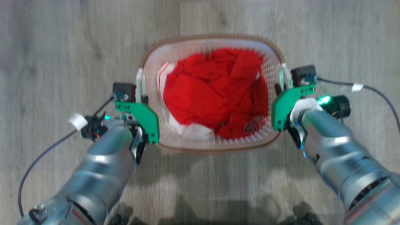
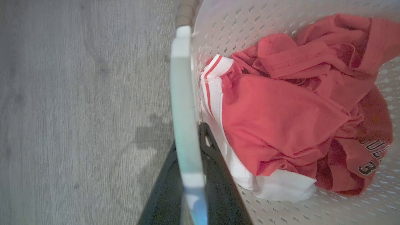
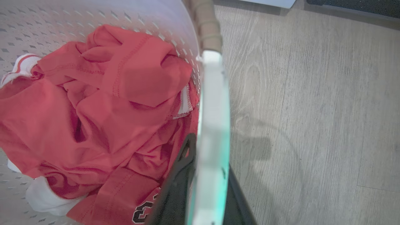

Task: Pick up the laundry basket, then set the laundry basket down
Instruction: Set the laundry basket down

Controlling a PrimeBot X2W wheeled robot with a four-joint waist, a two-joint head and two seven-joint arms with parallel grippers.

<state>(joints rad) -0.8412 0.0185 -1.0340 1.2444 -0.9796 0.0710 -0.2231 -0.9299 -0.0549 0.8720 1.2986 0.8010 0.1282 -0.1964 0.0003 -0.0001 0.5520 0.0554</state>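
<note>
The laundry basket [image 1: 149, 67] is white and perforated with a brown rim, and it sits between my two grippers in the head view. Red and white clothes [image 1: 215, 90] fill it. My left gripper [image 1: 142, 95] is shut on the left white handle [image 2: 184, 103], with a dark finger [image 2: 218, 178] on each side. My right gripper [image 1: 280, 89] is shut on the right handle [image 3: 212, 125], its fingers [image 3: 175, 190] pinching it. The basket's shadow lies on the floor toward me, so it seems to hang just off the floor.
Grey wood-look floor [image 1: 62, 47] surrounds the basket. Black cables [image 1: 47, 150] trail from both wrists. A pale object [image 3: 268, 2] and a dark mat edge [image 3: 353, 6] lie at the top of the right wrist view.
</note>
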